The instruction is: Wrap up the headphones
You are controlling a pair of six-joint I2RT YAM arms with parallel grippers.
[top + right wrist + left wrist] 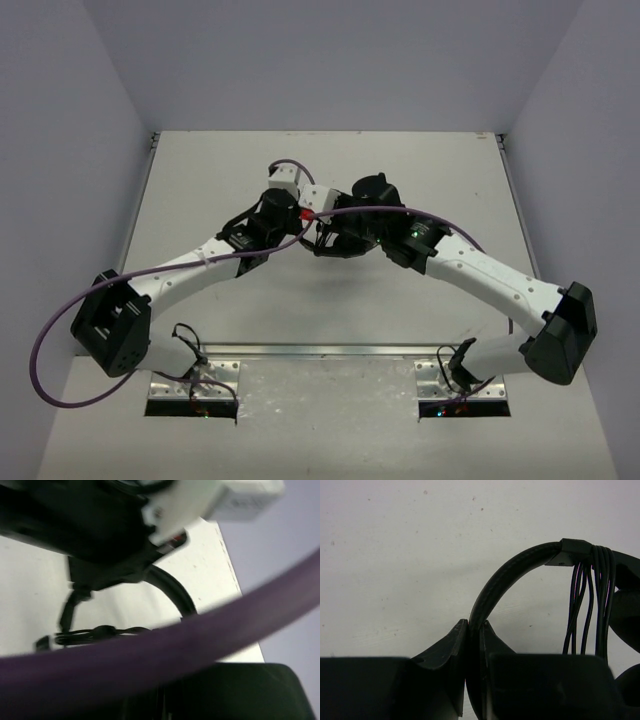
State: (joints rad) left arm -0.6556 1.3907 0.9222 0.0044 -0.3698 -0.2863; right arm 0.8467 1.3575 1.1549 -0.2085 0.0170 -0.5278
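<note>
The black headphones are held up between the two arms at mid table. In the left wrist view my left gripper is shut on the arched headband. Several turns of the thin black cable are wound round the headband at its right end, beside an earcup. In the top view the left gripper and the right gripper nearly touch. In the right wrist view the headband and a strand of cable show, but a purple robot cable hides the right jaws.
The white table has raised rails at its left and right edges and grey walls around it. The left arm's purple cable loops off the table's left; the right arm's one arches over the grippers. The left arm's white wrist camera hangs close above.
</note>
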